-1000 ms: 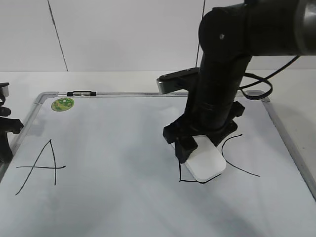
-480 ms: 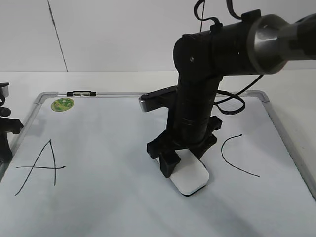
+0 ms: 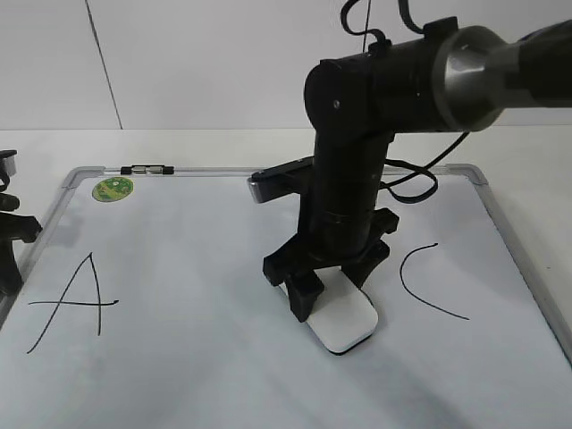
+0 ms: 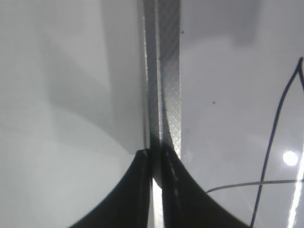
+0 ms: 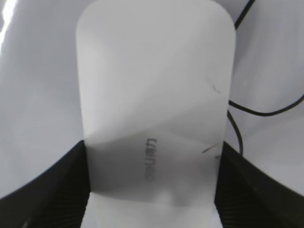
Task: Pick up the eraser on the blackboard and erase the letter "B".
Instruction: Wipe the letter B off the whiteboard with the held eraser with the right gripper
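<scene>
the exterior view looks down at a slant from the near side, facing across the blackboard (image 3: 197,241) toward the back wall, and takes in most of it. the left wrist view looks almost straight down, very close, on the board's grey frame (image 4: 164,80) at its left edge. the right wrist view looks down, very close, on the eraser (image 5: 154,99), which the exterior view also shows (image 3: 341,320).
</scene>
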